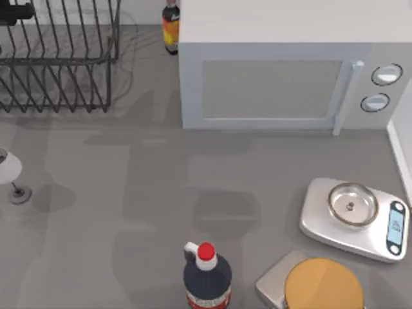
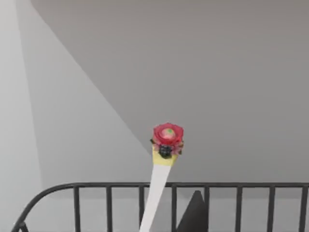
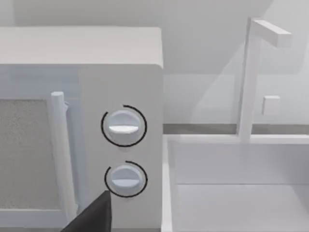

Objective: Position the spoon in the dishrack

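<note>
dishrack (image 1: pixel 58 58) at back left, wire bars upright | spoon (image 2: pixel 161 179) held up over rack rim by left gripper (image 2: pixel 190 217), red knob on top | lower straight, slowly, between bars, then let go | right gripper (image 3: pixel 94 217) by microwave (image 1: pixel 270 84), fingers: cannot tell

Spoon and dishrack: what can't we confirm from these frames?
- spoon: in the left wrist view the bowl end is cut off by the frame edge; whether it rests in the dishrack cannot be told.
- left gripper: one dark fingertip shows, cut by the edge; grip unclear.
- dishrack: cropped by the top view's upper left edges.
- right gripper: one dark fingertip before the microwave; state unclear.
</note>
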